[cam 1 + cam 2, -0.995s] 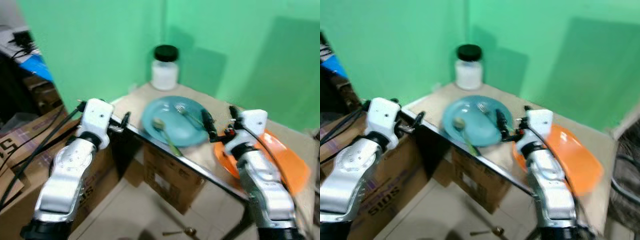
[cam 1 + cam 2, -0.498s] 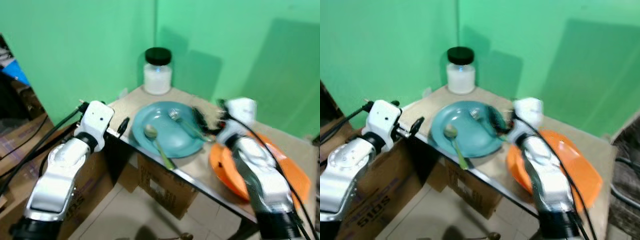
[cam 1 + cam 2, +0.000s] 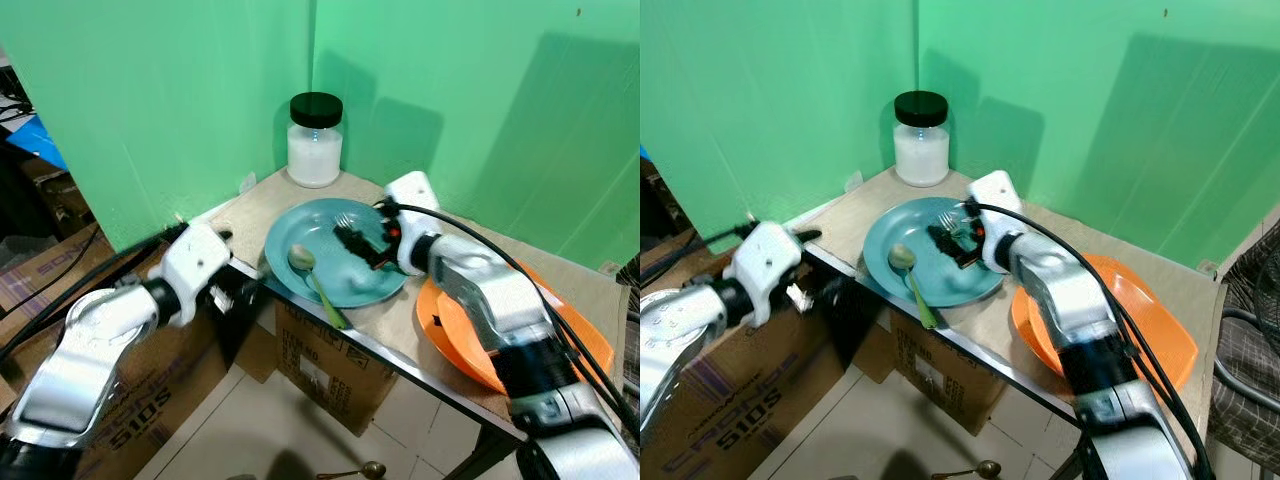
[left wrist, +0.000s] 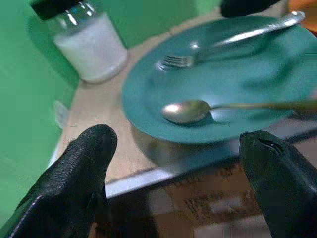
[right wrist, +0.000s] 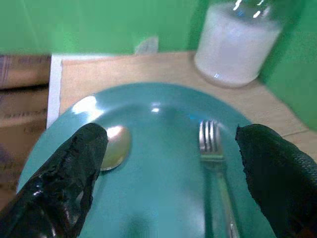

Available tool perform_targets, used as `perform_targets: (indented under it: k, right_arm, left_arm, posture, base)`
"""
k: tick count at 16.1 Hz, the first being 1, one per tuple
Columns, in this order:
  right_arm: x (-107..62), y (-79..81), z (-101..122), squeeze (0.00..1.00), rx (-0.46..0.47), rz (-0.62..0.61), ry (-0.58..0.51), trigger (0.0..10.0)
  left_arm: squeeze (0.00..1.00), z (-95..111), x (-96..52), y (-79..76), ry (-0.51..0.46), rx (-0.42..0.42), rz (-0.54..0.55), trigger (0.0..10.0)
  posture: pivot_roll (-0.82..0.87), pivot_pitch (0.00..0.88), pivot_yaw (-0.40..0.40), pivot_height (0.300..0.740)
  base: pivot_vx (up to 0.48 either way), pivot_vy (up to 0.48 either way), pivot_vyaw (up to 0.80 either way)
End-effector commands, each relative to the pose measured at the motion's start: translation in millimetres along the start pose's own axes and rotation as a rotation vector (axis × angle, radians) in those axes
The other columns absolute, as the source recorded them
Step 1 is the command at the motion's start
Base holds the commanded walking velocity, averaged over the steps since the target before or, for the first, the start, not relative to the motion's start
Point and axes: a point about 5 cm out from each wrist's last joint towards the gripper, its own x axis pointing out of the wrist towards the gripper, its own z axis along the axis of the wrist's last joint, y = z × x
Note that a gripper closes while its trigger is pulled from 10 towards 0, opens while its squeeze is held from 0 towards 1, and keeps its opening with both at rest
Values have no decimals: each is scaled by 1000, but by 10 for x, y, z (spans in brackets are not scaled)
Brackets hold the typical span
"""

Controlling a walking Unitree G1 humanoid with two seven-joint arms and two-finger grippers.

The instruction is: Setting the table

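Teal plate holds spoon, fork; jar of white powder.

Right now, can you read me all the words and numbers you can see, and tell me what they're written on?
"510S": on the cardboard box on the floor, beside the left arm; in the right eye view it looks like "5105".
Small black print on the cardboard box under the table: too small to read.
The white jar shows no label.

The right gripper reaches forward, fingers spread wide. The left gripper, held lower, apparently gapes too.
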Motion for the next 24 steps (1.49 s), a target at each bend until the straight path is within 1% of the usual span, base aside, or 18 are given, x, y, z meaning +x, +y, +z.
perform_targets:
  k: [1,2,3,4,5,6,8,10,12,13,14,15,16,17,19,20,21,24]
  right_arm:
    - [37,-13,10,102,-38,-2,37,10000]
    - [110,-3,-5,0,-46,3,76,10000]
    - [153,16,-23,0,-49,5,102,9098]
    - [212,46,-50,0,-45,6,139,4627]
    - [239,61,-63,0,-35,6,157,3922]
    - [285,56,-87,0,-22,-24,190,2745]
    - [353,31,-130,0,0,-60,237,1765]
    - [400,5,-147,0,7,-108,243,1804]
    - [422,-13,-128,0,15,-136,227,3255]
    - [439,-32,-83,0,17,-158,200,10000]
    - [453,-51,-16,0,14,-170,159,10000]
    - [451,-70,49,600,27,-169,122,10000]
    - [453,-76,53,600,31,-173,120,10000]
    - [455,-99,52,1000,28,-187,121,10000]
    - [458,-143,3,1000,-6,-229,151,10000]
    - [455,-167,-48,580,-27,-252,181,10000]
    - [455,-161,-145,0,-29,-244,237,10000]
    - [449,-150,-298,0,-21,-257,293,10000]
  left_arm:
    - [918,29,-21,-28,-10,25,-45,10000]
    - [871,-8,-71,-61,8,34,-90,10000]
    - [851,-29,-93,-72,17,36,-102,10000]
    - [847,-54,-118,-87,26,36,-111,10000]
    - [851,-63,-124,-93,29,36,-113,10000]
    - [847,-75,-130,-105,34,37,-118,10000]
    - [851,-81,-141,-108,33,38,-129,10000]
    - [851,-81,-145,-103,32,40,-130,10000]
    - [851,-80,-144,-105,31,42,-129,10000]
    - [851,-80,-146,-110,30,43,-127,10000]
    - [851,-81,-151,-115,30,44,-125,10000]
    - [847,-83,-156,-111,31,45,-123,10000]
    - [847,-83,-157,-111,31,45,-123,10000]
    - [851,-85,-158,-112,32,45,-125,10000]
    - [851,-86,-161,-116,32,47,-129,10000]
    - [843,-85,-161,-116,31,48,-132,10000]
    - [847,-75,-149,-114,29,52,-138,10000]
    - [851,-56,-133,-136,19,51,-149,10000]
  posture:
    - [48,0,-42,740]
    - [49,0,-46,740]
    - [48,0,-47,740]
    - [47,0,-50,740]
    - [47,0,-50,740]
    - [48,0,-51,740]
    - [48,0,-53,740]
    - [50,0,-57,740]
    - [51,0,-58,740]
    - [54,0,-63,740]
    - [56,0,-65,740]
    - [56,0,-65,740]
    - [56,0,-65,740]
    - [56,0,-65,740]
    - [56,0,-60,740]
    - [55,0,-59,740]
    - [55,0,-58,740]
    - [53,0,-58,740]
  base:
    - [0,0,0]
    - [0,0,0]
    - [0,0,0]
    - [0,0,0]
    - [0,0,0]
    - [0,0,0]
    - [0,0,0]
    - [0,0,0]
    - [0,0,0]
    - [0,0,0]
    - [0,0,0]
    - [0,0,0]
    - [0,0,0]
    - [0,0,0]
    - [0,0,0]
    - [0,0,0]
    - [0,0,0]
    - [0,0,0]
